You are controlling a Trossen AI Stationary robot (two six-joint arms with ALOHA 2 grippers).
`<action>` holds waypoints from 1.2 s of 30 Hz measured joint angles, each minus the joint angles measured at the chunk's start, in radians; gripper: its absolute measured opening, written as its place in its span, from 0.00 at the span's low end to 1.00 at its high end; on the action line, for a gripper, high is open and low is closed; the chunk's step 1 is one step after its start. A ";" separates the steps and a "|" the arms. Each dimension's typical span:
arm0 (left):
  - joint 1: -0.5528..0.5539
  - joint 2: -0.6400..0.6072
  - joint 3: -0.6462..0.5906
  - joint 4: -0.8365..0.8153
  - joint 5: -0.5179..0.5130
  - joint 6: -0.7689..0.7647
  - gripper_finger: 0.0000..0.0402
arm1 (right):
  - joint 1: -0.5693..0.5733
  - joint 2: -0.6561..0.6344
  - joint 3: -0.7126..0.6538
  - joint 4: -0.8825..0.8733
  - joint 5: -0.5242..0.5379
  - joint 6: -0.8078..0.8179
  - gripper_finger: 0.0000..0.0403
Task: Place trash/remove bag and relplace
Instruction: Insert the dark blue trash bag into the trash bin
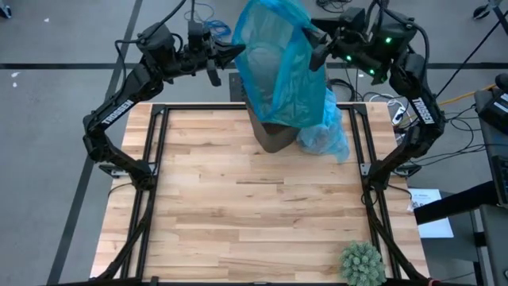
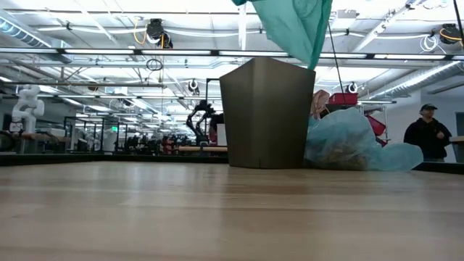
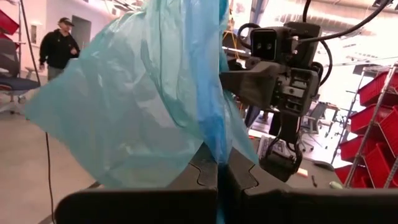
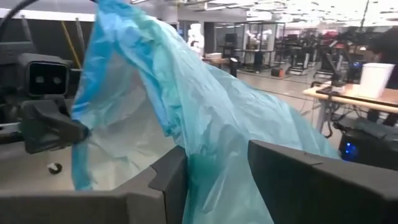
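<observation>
Up high at the far edge of the table (image 1: 262, 206), a teal-green bag (image 1: 279, 67) hangs between both arms and drapes over the dark bin (image 2: 267, 112), hiding the bin's mouth from above. The left gripper (image 3: 217, 180) is pinched tight on one edge of that bag, fingers together with the film caught between them. The right gripper (image 4: 217, 168) has its fingers apart with the plastic running through the gap; whether it grips anything is hard to tell. The pale blue bag (image 2: 355, 141) lies crumpled on the table just beside the bin, bulging, contents indistinct. The near half of the table is open boards, with a spiky green ball (image 1: 362, 262) at the near right edge. A person (image 2: 429, 134) stands in the room beyond.
</observation>
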 joint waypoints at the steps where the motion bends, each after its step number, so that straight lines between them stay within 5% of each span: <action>1: 0.000 0.000 0.000 0.000 -0.001 0.000 0.00 | 0.000 0.002 0.000 0.000 -0.009 0.000 0.39; 9: -0.003 0.000 0.000 0.026 -0.006 -0.010 0.00 | -0.038 0.081 0.000 -0.036 -0.017 0.036 0.35; 21: -0.006 -0.036 0.001 0.052 -0.013 -0.030 0.00 | -0.046 0.153 0.000 0.160 -0.055 -0.033 0.29; 27: -0.004 -0.040 0.001 0.042 -0.020 -0.024 0.00 | -0.079 0.172 0.000 0.063 0.062 -0.080 0.29; 36: -0.004 -0.040 0.001 -0.012 -0.029 0.002 0.00 | -0.086 0.229 -0.001 -0.238 0.033 0.053 0.29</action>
